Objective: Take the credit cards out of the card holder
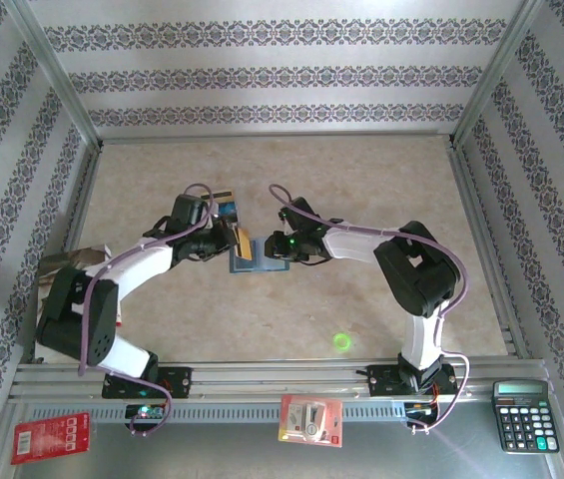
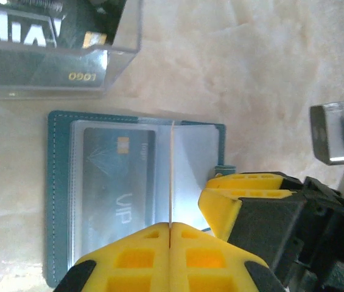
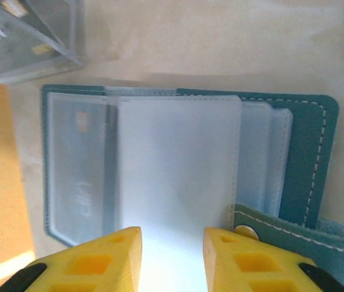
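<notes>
The slate-blue card holder (image 1: 260,263) lies open on the table between both arms. My left gripper (image 2: 170,226) is shut on a thin tan-gold credit card (image 1: 245,242), seen edge-on (image 2: 171,176) and standing upright over the holder's fold (image 2: 59,201). A blue VIP card (image 2: 118,182) sits inside a clear sleeve on the left panel. My right gripper (image 3: 172,234) stands open, its fingers over a translucent sleeve page (image 3: 178,164) beside the holder's snap tab (image 3: 281,228). Its yellow fingers (image 2: 245,194) rest at the holder's right panel.
A clear plastic case (image 1: 224,208) with a dark VIP card lies just beyond the holder (image 2: 44,42). Two red-and-white packets (image 1: 50,437) (image 1: 310,419) and a black calculator (image 1: 525,414) sit on the front rail. A metal frame borders the table.
</notes>
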`<state>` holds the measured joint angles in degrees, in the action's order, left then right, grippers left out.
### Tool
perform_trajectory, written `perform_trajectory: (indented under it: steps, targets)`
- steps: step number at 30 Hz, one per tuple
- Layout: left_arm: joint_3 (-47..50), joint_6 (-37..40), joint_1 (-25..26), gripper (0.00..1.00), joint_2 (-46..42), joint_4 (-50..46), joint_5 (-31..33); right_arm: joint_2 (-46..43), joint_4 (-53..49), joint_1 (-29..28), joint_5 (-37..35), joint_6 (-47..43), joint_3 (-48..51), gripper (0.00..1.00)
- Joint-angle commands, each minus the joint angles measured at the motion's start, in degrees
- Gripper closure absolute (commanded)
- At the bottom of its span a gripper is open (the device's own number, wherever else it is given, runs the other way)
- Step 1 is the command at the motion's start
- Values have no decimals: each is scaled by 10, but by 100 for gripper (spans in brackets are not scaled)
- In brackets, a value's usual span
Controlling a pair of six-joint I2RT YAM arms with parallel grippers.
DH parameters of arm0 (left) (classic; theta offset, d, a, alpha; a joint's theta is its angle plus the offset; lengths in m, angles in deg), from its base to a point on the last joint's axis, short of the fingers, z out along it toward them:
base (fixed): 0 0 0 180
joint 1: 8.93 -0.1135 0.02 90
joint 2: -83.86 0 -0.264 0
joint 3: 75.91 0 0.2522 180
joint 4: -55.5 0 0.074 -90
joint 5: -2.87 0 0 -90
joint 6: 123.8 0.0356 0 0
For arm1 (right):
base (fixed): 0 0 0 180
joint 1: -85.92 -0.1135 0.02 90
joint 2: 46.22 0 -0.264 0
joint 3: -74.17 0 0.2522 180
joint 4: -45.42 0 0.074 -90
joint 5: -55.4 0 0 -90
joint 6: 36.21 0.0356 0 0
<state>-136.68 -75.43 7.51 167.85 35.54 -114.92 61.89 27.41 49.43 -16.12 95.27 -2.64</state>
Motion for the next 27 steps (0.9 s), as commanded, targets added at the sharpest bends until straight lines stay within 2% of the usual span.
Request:
perform_trajectory:
  steps: [1, 8, 14, 17, 21, 27]
  targets:
    - [-22, 37, -5, 100, -46, -40, 4, -57, 98, 17, 67, 24, 23, 62]
    - [-44, 37, -6, 100, -69, 14, -92, -84, 316, 65, 246, 101, 69, 48]
    - [-67, 8, -5, 100, -46, 59, -152, -58, 408, 79, 302, 175, 62, 46]
    - [-67, -5, -6, 100, -40, 81, -162, -39, 479, 83, 327, 225, 64, 52]
    - [-80, 8, -7, 100, -32, 57, -156, -30, 538, 87, 342, 260, 76, 62]
    - [-83, 6, -10, 100, -27, 47, -143, -42, 550, 92, 341, 265, 97, 75]
